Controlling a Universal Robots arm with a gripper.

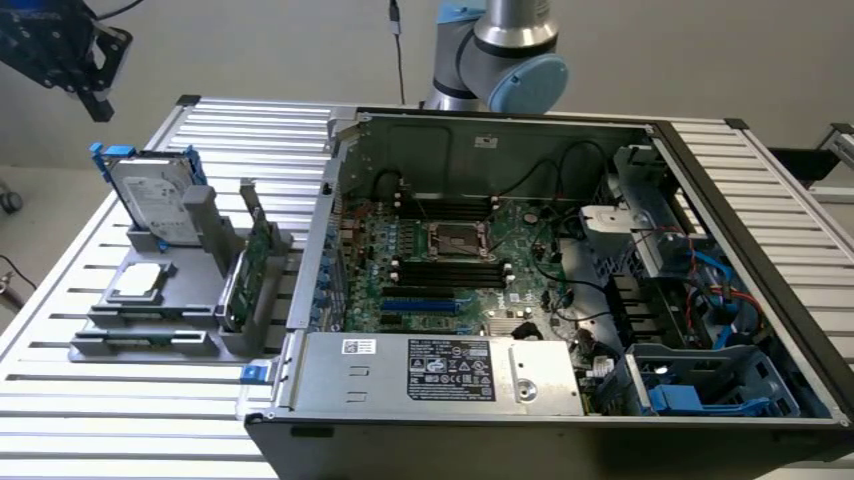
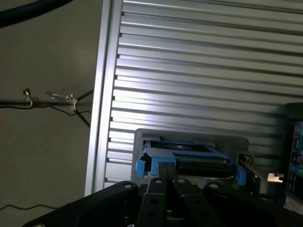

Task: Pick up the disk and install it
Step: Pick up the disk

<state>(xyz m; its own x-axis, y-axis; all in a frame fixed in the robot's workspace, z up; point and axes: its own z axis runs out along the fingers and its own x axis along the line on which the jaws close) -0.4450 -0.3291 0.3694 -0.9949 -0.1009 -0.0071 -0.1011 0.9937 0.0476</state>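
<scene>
- Gripper (image 1: 96,105): suspended above the grey rack (image 1: 174,318), clear of the rack and of everything in it.
- Gripper state: in the wrist view the gripper (image 2: 166,166) has its two fingers (image 2: 161,172) pressed together with no gap. Nothing is held.
- Disk (image 1: 151,198): seated on edge in the rack's tallest holder and leaning slightly. The white label faces outward and the blue carrier tabs project at the upper corners. It is the rack item nearest the gripper and is not touched.
- Wrist view: the disk (image 2: 189,158) appears edge-on inside the rack, with blue carrier ends on both sides.
- Silver chip (image 1: 143,283): lying flat on the rack's lower tier, near the disk.
- Green circuit card (image 1: 254,262): standing on edge in a rack slot, on the side facing the computer case (image 1: 441,375).
- Computer case: open, just beside the rack at the exterior view's right, with the motherboard (image 1: 441,260) exposed.
- Slatted table (image 1: 80,400): carries the rack and the case.
- Arm (image 1: 514,50): well apart from the rack, beyond the case.
</scene>
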